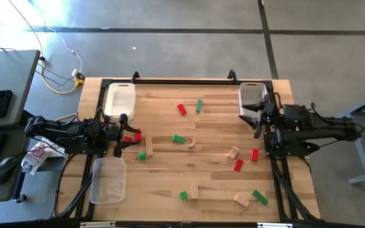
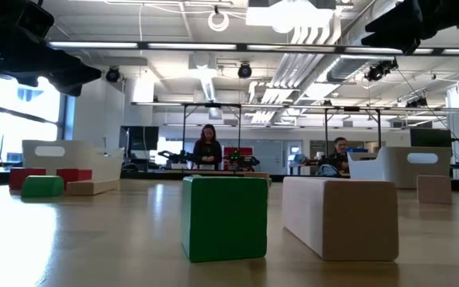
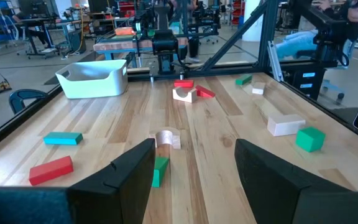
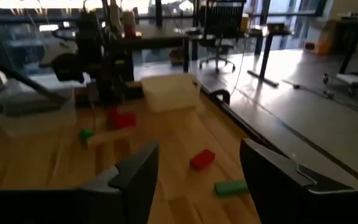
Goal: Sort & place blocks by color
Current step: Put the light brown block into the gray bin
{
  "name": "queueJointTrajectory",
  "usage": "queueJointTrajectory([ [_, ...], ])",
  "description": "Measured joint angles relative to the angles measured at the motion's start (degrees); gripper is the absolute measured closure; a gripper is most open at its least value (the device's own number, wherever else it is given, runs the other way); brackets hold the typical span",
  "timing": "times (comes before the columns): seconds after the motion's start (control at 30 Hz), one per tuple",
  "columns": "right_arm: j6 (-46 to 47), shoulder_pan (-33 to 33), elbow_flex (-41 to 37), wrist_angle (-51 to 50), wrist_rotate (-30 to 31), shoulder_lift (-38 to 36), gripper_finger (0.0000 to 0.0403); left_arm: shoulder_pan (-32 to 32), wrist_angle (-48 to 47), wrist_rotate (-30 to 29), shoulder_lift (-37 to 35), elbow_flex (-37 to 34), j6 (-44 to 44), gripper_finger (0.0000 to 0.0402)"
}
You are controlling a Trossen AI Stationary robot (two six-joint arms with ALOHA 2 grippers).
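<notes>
A: How many containers does the table (image 1: 170,183) carry?

B: Three. A white tray (image 1: 120,100) sits near the far left corner and looks empty from above. A clear tray (image 1: 108,180) lies at the left edge nearer the front; nothing coloured shows in it. A third tray (image 1: 251,96) stands at the far right corner, and whether it holds anything cannot be told, since the right arm partly covers it.

A: And the blocks (image 1: 208,152)?

B: All of them lie scattered on the bare wood, none in a tray. They are small stubby pieces in red, green and plain light wood. Two red ones (image 1: 246,159) lie close together right of centre; a green one (image 1: 179,139) sits mid-table beside a wooden piece with a curved notch. The low view shows a green cube (image 2: 223,217) just beside a pale wooden bar (image 2: 339,217).

A: The grippers?

B: The left gripper (image 1: 128,132) hovers by the red blocks at the left side, fingers (image 3: 114,180) spread apart, holding nothing. The right gripper (image 1: 256,120) hangs beside the right tray, fingers (image 4: 272,177) also apart and empty.
</notes>
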Motion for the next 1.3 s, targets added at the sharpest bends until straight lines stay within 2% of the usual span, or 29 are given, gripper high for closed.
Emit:
queueJointTrajectory([
  [0.13,1.3,0.0,6.2,-7.3,-0.8,7.8,0.0189,0.0,0.0,0.0,0.0,0.0,0.0,0.0193],
  [0.33,1.2,0.0,13.4,-16.9,-5.6,17.4,0.0189,0.0,0.0,0.0,0.0,0.0,0.0,0.0193],
  [0.57,0.8,0.1,16.6,-27.8,-9.0,25.7,0.0189,0.0,0.0,0.0,0.0,0.0,0.0,0.0193],
  [0.77,-3.0,0.2,16.6,-27.7,-17.4,31.4,0.0189,0.0,0.0,0.0,0.0,0.0,0.0,0.0193],
  [0.97,-4.6,0.2,16.6,-27.6,-21.8,36.5,0.0189,0.0,0.0,0.0,0.0,0.0,0.0,0.0193],
  [1.3,-5.9,4.1,16.6,-27.8,-23.6,44.5,0.0189,0.0,0.0,0.0,0.0,0.0,0.0,0.0193],
])
